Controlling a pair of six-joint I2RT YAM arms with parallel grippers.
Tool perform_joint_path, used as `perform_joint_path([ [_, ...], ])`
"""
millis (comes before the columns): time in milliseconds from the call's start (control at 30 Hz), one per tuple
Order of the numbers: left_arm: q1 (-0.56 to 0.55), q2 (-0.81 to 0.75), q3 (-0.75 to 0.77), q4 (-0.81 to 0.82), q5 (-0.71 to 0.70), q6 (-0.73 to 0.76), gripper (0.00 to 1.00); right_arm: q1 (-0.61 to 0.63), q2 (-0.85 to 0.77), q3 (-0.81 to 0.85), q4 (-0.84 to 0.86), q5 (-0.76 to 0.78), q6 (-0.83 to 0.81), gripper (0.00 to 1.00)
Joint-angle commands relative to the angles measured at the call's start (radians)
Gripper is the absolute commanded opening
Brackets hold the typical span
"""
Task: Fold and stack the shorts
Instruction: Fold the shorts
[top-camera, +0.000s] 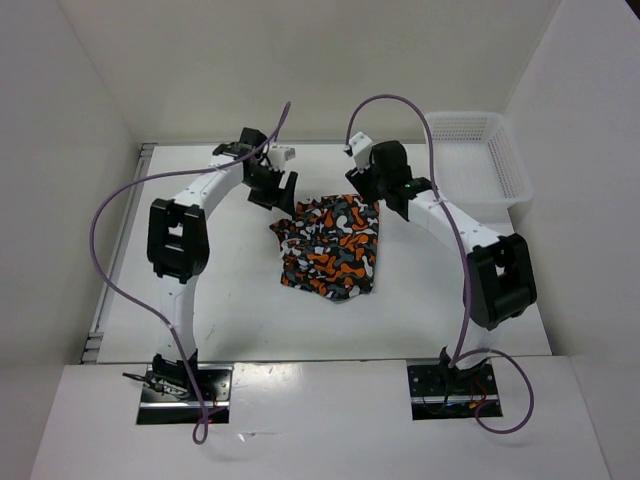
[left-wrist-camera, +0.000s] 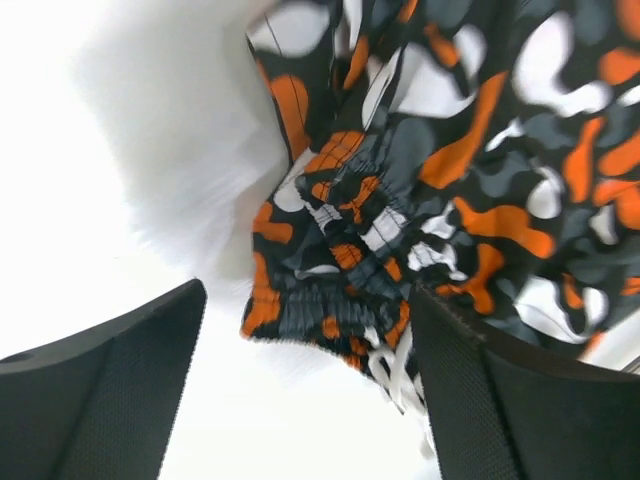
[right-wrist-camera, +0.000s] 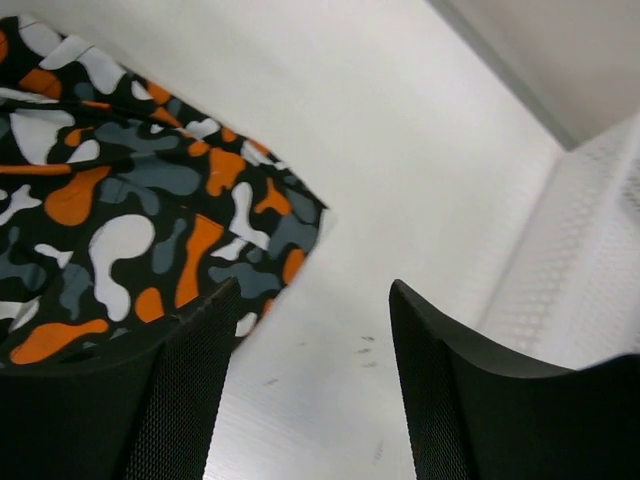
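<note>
The camouflage shorts (top-camera: 331, 248) lie in a folded heap on the white table between the arms. My left gripper (top-camera: 283, 192) is open at the heap's far-left corner. In the left wrist view the gathered waistband and white drawstring (left-wrist-camera: 345, 270) lie between and just beyond the fingers (left-wrist-camera: 100, 400); nothing is held. My right gripper (top-camera: 392, 196) is open at the heap's far-right corner. In the right wrist view the shorts' corner (right-wrist-camera: 150, 220) lies beside the left finger (right-wrist-camera: 190, 390), with bare table between the fingers.
A white mesh basket (top-camera: 484, 160) stands at the back right of the table, and its wall shows in the right wrist view (right-wrist-camera: 590, 290). White walls enclose the table on the left, back and right.
</note>
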Motion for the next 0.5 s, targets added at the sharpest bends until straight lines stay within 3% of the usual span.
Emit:
perform_joint_path([
  [0,0.059,-0.112,0.078,0.013,0.025,0.004,0.91,0.007,-0.11,0.051,-0.021,0.09,-0.041,0.67],
  [167,0.194,-0.223,0.081,0.039,-0.069,0.004,0.94,-0.094,-0.214,0.008,-0.061,0.113,-0.054,0.7],
  [333,0.385,-0.316,-0.028,0.07,-0.121,0.004,0.94,-0.309,-0.302,-0.072,-0.002,0.125,-0.072,0.73],
  [467,0.482,-0.39,-0.111,0.09,-0.121,0.004,0.96,-0.4,-0.394,-0.154,0.033,0.114,-0.081,0.77],
])
